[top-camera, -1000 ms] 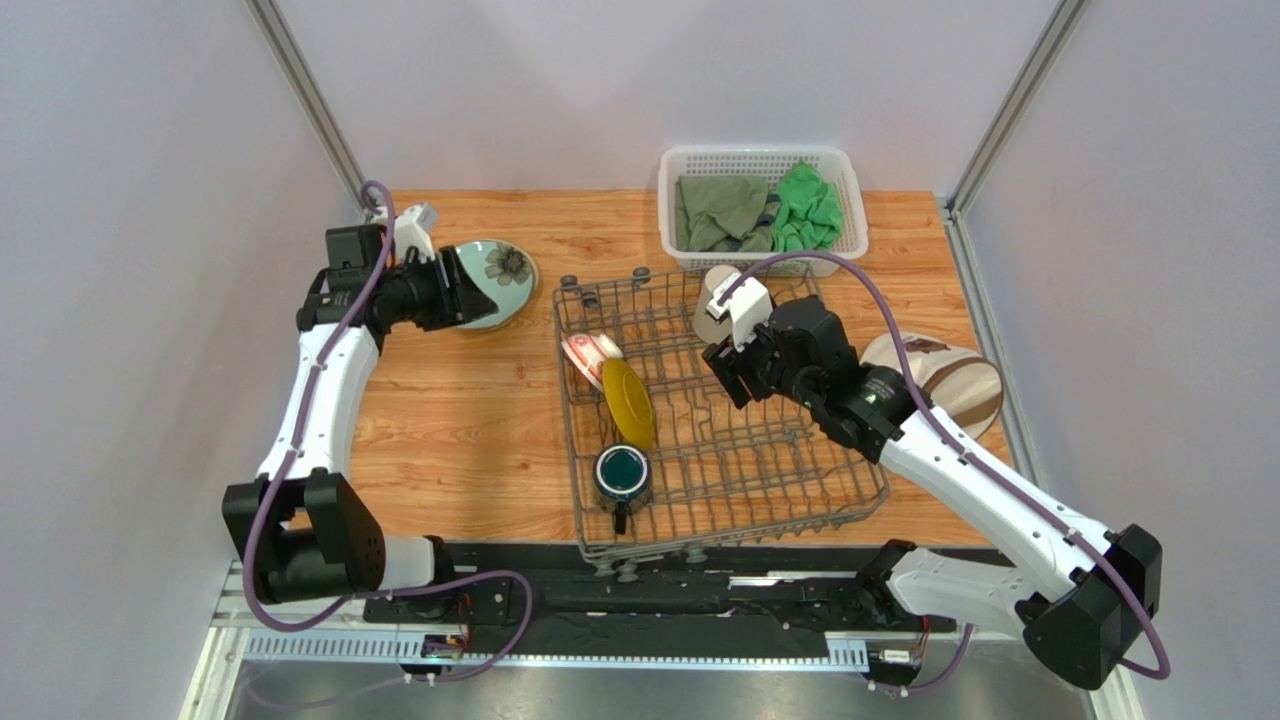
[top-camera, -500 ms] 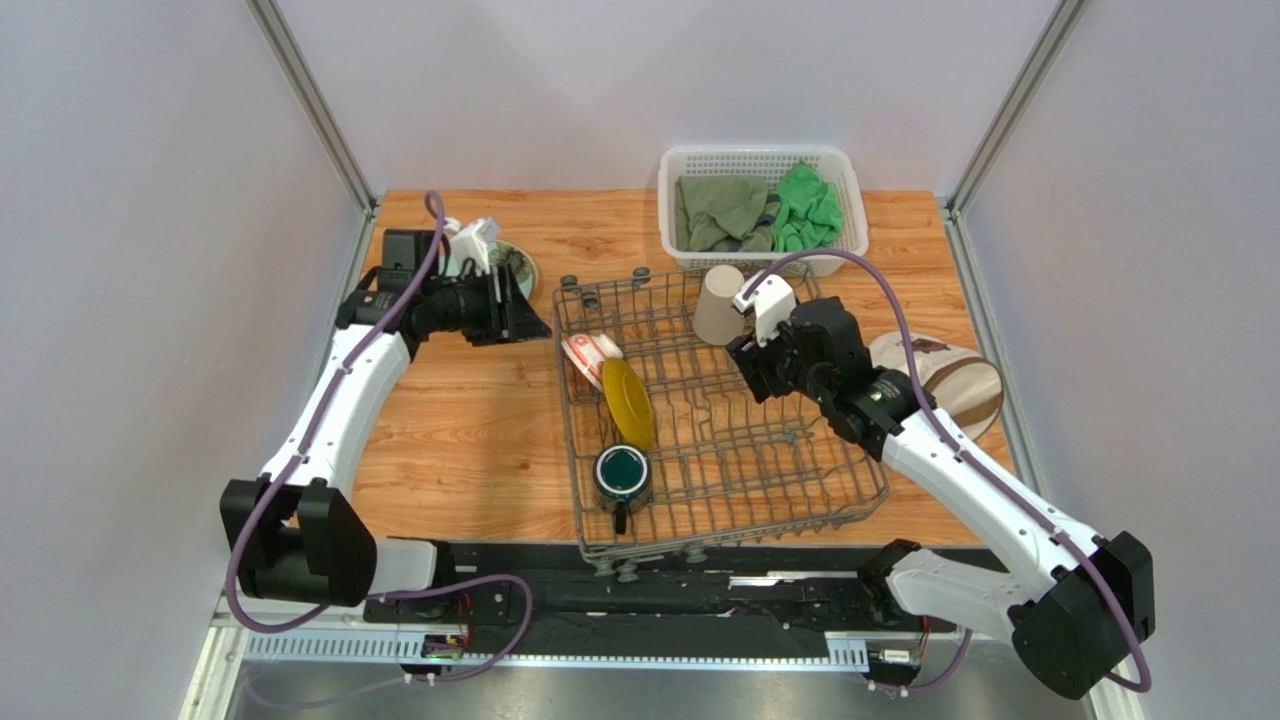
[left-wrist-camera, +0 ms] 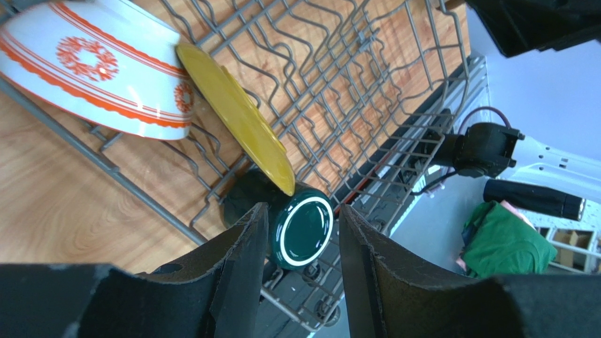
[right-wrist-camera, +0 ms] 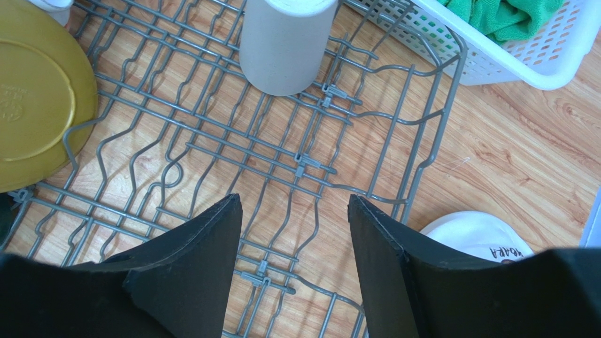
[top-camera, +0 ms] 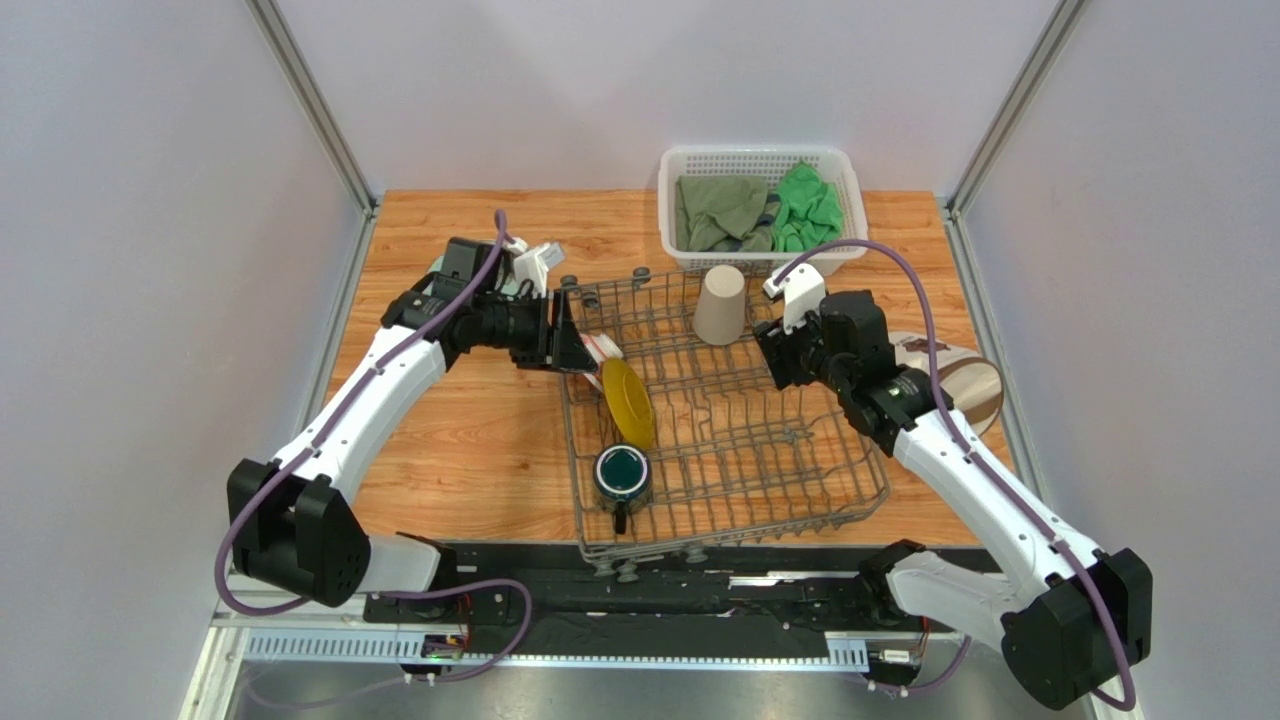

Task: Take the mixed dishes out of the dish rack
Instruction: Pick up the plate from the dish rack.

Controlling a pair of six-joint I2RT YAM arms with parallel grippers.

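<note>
Swinging in from the far left of the table [top-camera: 451, 435], the left arm now has the left gripper [top-camera: 576, 339] at the left rim of the dish rack [top-camera: 766, 450]. Its jaws are about half parted, with nothing between them. The right gripper [top-camera: 775, 360] has drawn back to the right, off the tall beige cup [top-camera: 721, 305]. It hangs over the rack's far right corner with its jaws well apart and empty.

Just beside the left fingers [left-wrist-camera: 236, 271], the small red-and-white patterned bowl [left-wrist-camera: 92, 67] lies on its side in the rack's far left part, foot end up against the yellow-and-green plate [top-camera: 628, 402]. That plate stands on edge in the tines, leaning, its long line running from far left to near right. Near of it, in the near left corner, the dark teal mug [top-camera: 621, 476] sits mouth down, handle pointing to the near edge. At the far side the beige cup stands upside down, axis upright, apart from the right gripper. All the right half of the rack is bare wire.

Outside the rack, the cream-and-brown striped round container lies on its side on the table to the right, partly under the right arm. At the far right, the white basket [top-camera: 759, 155] holds an olive cloth [top-camera: 718, 210] on its left and a bright green cloth [top-camera: 807, 207] on its right.
</note>
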